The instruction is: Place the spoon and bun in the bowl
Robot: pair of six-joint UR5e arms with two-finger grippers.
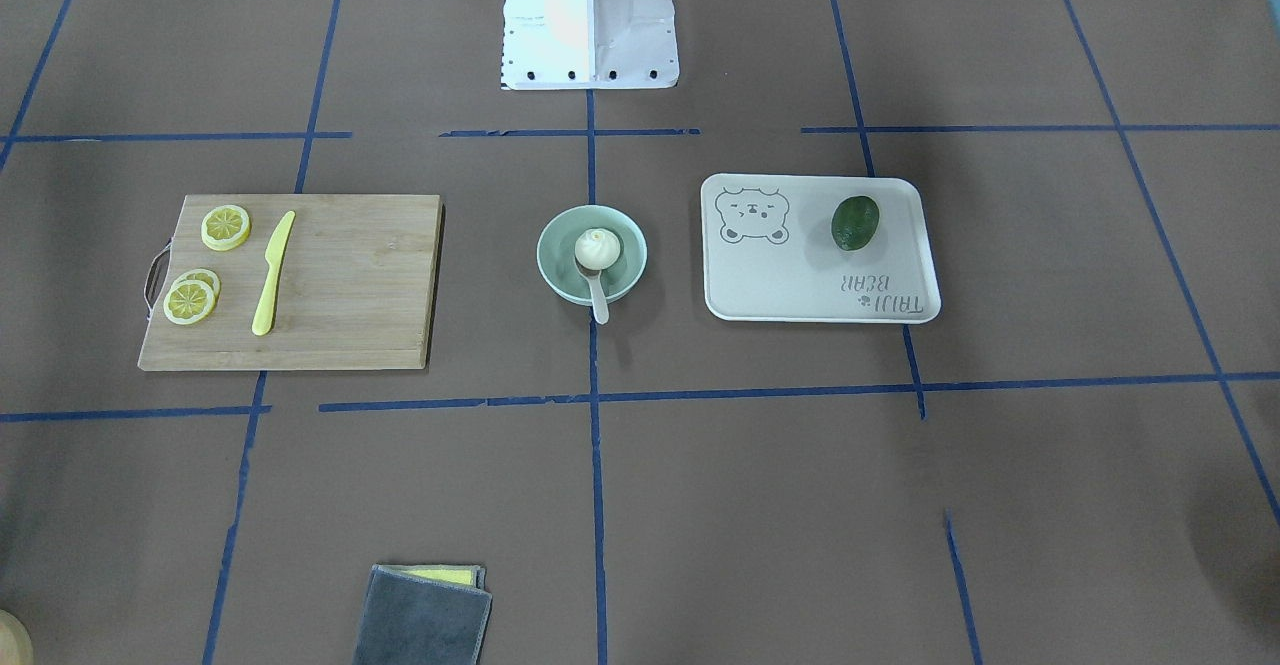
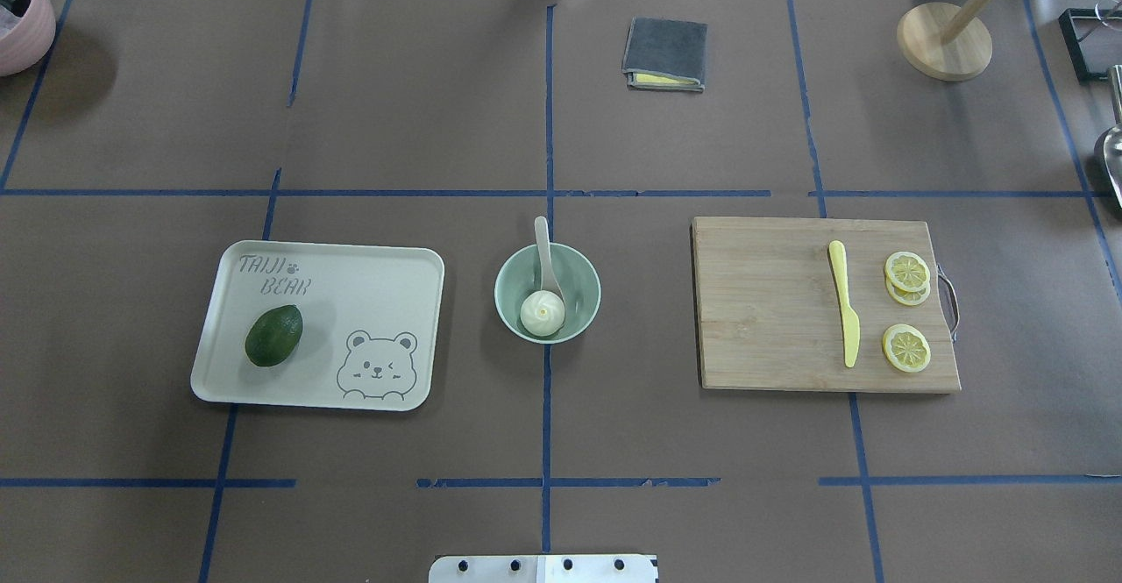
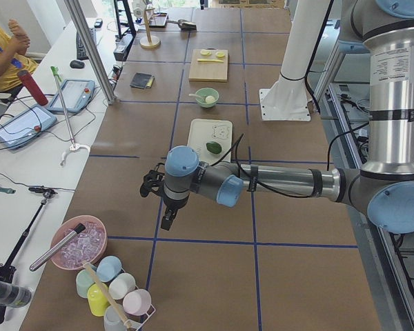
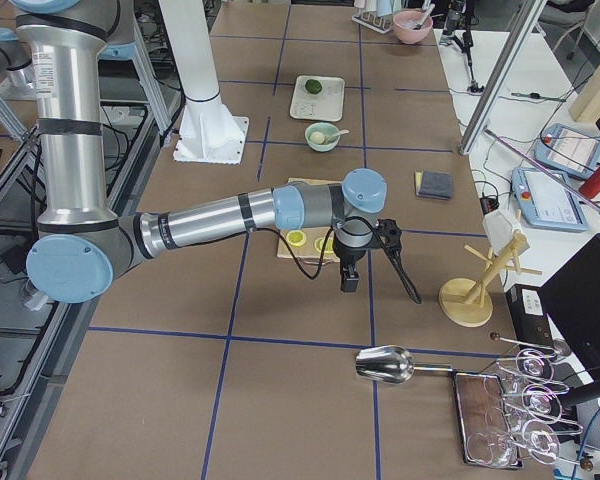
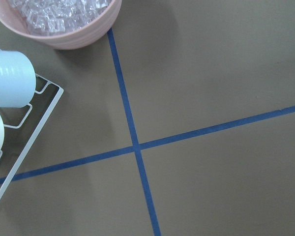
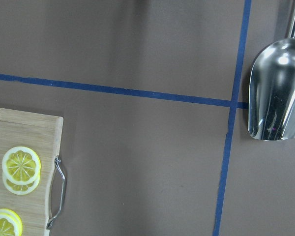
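The mint-green bowl (image 2: pixel 589 289) stands at the table's middle, also in the front-facing view (image 1: pixel 548 245). The white bun (image 2: pixel 543 313) lies inside it, as the front-facing view (image 1: pixel 597 248) shows too. The off-white spoon (image 2: pixel 543 245) rests with its scoop in the bowl and its handle (image 1: pixel 599 300) over the far rim. My left gripper (image 3: pixel 169 215) hangs over the table's left end. My right gripper (image 4: pixel 348 275) hangs past the cutting board at the right end. Both show only in the side views, and both are wide open.
A bear tray (image 2: pixel 368 259) with a dark avocado (image 2: pixel 273 335) lies left of the bowl. A cutting board (image 2: pixel 763 302) with lemon slices (image 2: pixel 906 272) and a yellow knife (image 2: pixel 844 313) lies right. A grey cloth (image 2: pixel 664 53), pink ice bowl (image 5: pixel 64 19), metal scoop (image 6: pixel 278 88).
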